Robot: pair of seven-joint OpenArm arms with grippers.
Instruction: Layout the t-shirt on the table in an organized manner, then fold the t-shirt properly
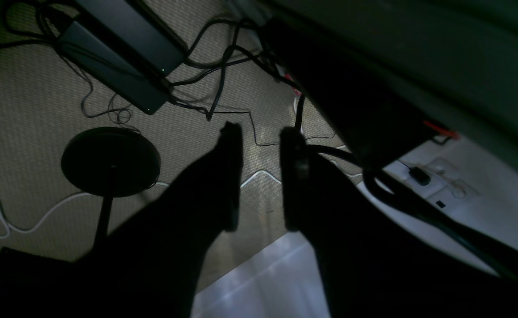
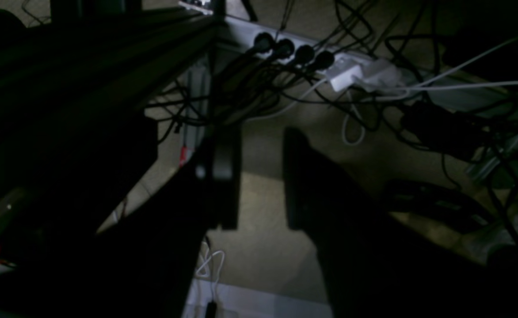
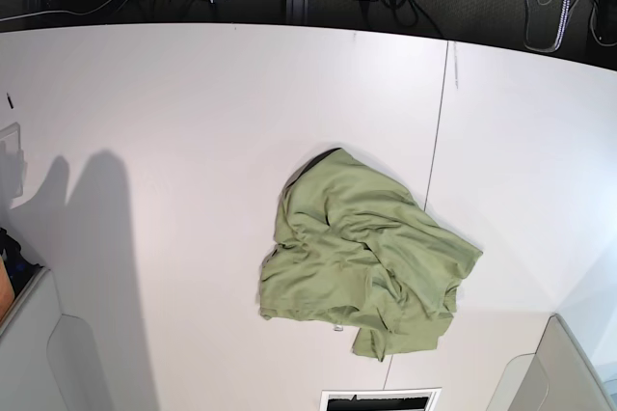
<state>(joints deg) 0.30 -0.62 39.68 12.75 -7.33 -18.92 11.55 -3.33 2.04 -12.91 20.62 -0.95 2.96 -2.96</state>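
The olive-green t-shirt (image 3: 366, 257) lies crumpled in a wrinkled heap on the white table (image 3: 193, 122), just right of the middle and toward the near edge. A tiny white tag (image 3: 337, 327) shows at its lower hem. Both grippers appear at the top of the base view. In the left wrist view my left gripper (image 1: 262, 134) hangs open over the carpeted floor beside the table's edge (image 1: 259, 282), with nothing between its fingers. My right gripper (image 2: 259, 137) is likewise open and empty above the floor. The shirt shows in neither wrist view.
A thin seam (image 3: 439, 131) runs down the table right of centre. On the floor off the table lie tangled cables, a power strip (image 2: 329, 62), black boxes (image 1: 122, 57) and a round black stand base (image 1: 111, 161). Grey housings sit at the near corners (image 3: 549, 372).
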